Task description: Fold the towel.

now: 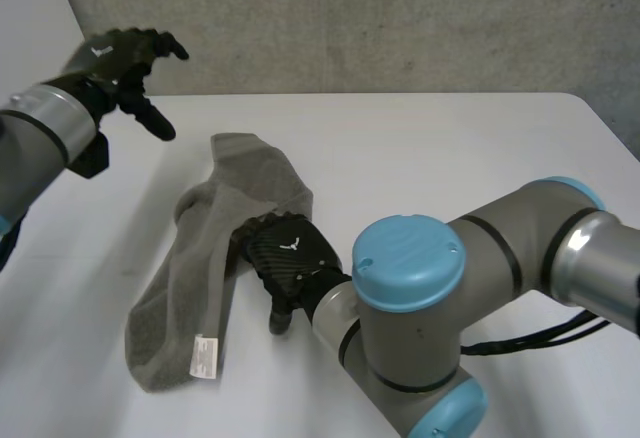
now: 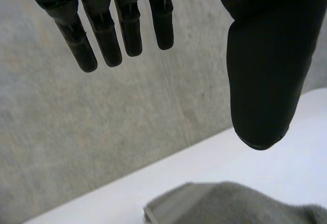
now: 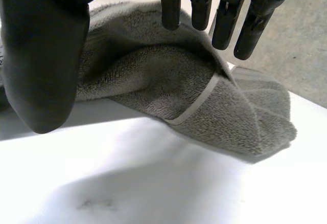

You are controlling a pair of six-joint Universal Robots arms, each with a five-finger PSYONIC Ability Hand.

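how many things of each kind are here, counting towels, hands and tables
towel: 1
hand: 2 (left hand, right hand)
table: 1
total: 4
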